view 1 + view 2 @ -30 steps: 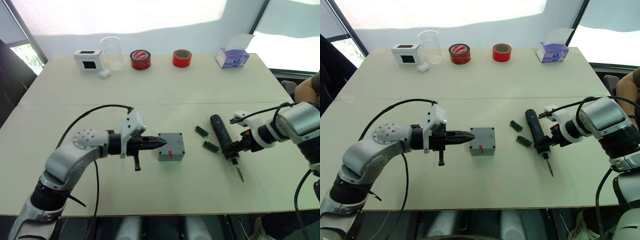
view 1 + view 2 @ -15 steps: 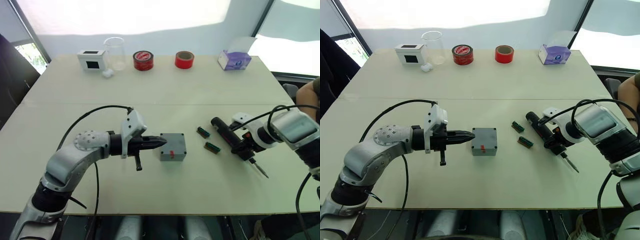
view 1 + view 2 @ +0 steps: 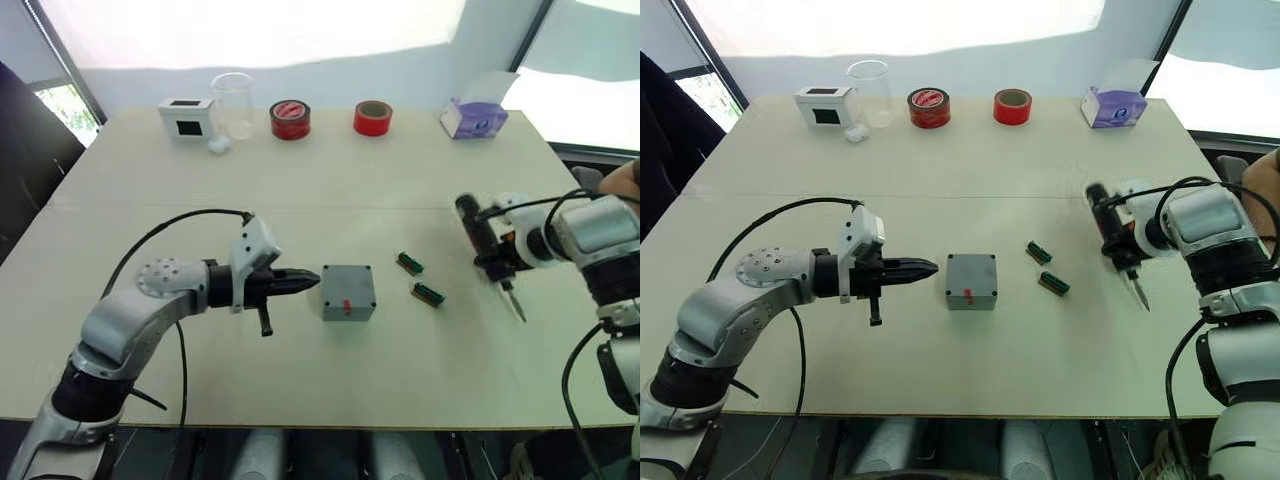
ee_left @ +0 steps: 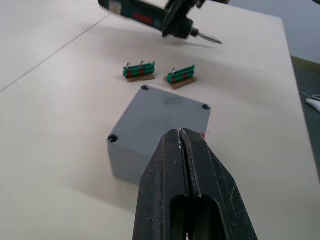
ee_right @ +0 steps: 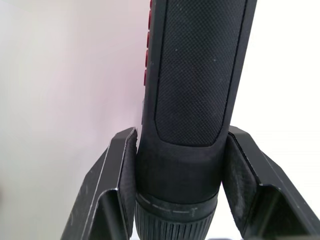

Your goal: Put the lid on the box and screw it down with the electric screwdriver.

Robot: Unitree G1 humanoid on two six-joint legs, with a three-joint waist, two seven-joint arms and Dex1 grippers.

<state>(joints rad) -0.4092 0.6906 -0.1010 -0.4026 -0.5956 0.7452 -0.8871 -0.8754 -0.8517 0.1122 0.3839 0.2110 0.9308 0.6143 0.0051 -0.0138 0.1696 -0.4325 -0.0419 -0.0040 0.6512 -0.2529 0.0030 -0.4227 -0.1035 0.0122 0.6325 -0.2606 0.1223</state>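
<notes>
Left eye view: my right gripper [image 3: 497, 262] clamps the electric screwdriver [image 3: 478, 240], bit angled tableward; the box [image 3: 348, 292] lies well leftward, nearer my closed left gripper [image 3: 312, 281].

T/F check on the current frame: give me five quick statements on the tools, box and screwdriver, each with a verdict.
1. The right tool grips the electric screwdriver. True.
2. The screwdriver lies flat on the table. False: it is held up off the surface, bit pointing down.
3. The left tool is shut. True: its fingers meet, holding nothing.
4. The left tool clamps the box. False: its tip stops just short of the box.
5. The lid lies beside the box. False: it sits on the box, screw holes visible at its corners.
</notes>
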